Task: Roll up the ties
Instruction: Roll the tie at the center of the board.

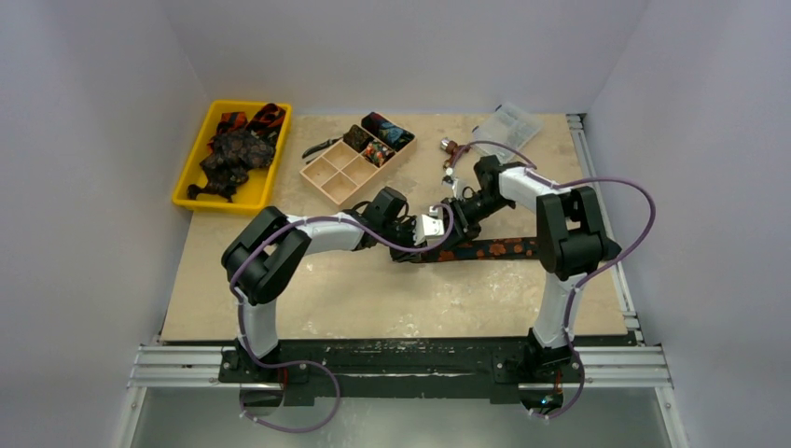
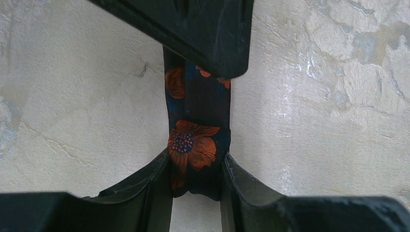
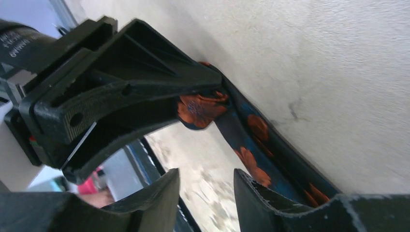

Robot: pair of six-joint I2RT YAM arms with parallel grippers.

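tie (image 1: 494,249) flat at centre of frame, running right. left gripper (image 2: 197,162) pinches its end. right gripper (image 3: 207,179) parted, holding nothing, tie just beside it. for tight roll: firm pinch, slow turns, strip straight, edges stacked.

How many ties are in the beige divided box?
3, all at the divided box's far end: a dark tie in the corner, a brownish tie beside it, a multicoloured tie nearer the arms. Others may hide beneath.
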